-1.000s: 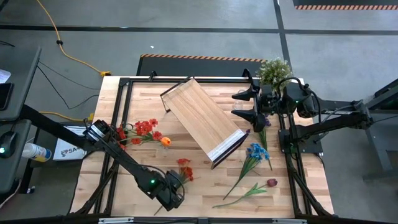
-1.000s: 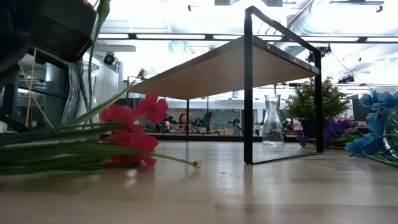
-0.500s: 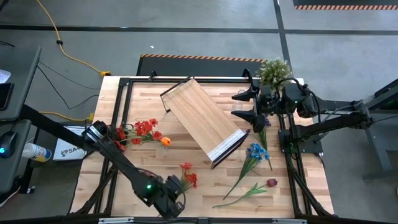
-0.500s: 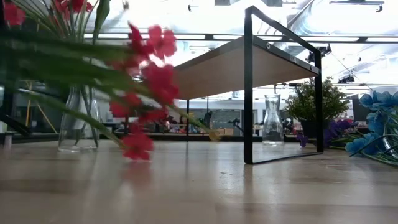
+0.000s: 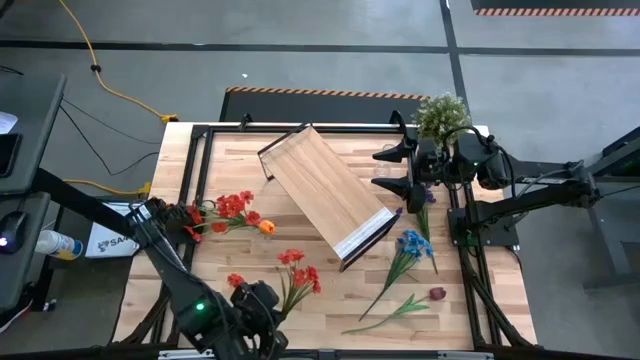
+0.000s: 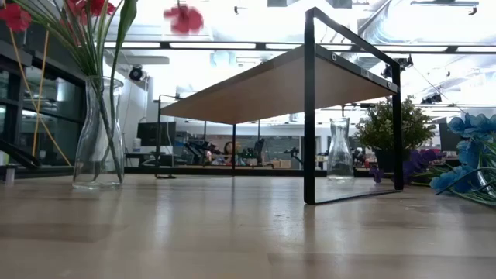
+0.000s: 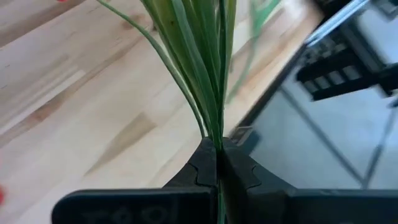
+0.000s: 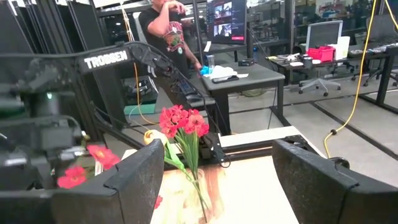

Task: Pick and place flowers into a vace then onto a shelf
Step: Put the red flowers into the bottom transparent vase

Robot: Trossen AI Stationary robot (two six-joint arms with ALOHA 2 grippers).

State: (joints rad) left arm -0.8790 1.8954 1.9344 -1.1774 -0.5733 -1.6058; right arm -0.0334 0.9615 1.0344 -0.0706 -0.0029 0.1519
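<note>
My left gripper hangs above the table's near edge, shut on a sprig of red flowers. One of its blooms shows at the top of the low view. A glass vase stands upright at the left with red flowers and an orange one in it. The shelf stands on its black frame mid-table. Blue flowers and a dark red one lie on the table. My right gripper waits open and level at the far right. My left gripper pinches the sprig's bundled green stems between its two fingers, near the lower end and away from the blooms. The fingers slant downward. The stems and leaves fan out ahead of the fingers, and the sprig is lifted clear of the table.
A second, empty glass vase and a bushy potted plant stand at the far right by my right arm. A purple flower lies there too. A person stands beyond the table's left side.
My left gripper has risen steeply from the tabletop near the table's front edge and tipped up, staying shut. The red sprig, which lay flat on the wood, has come up with it and now hangs clear of the table, its blooms spread toward the shelf.
</note>
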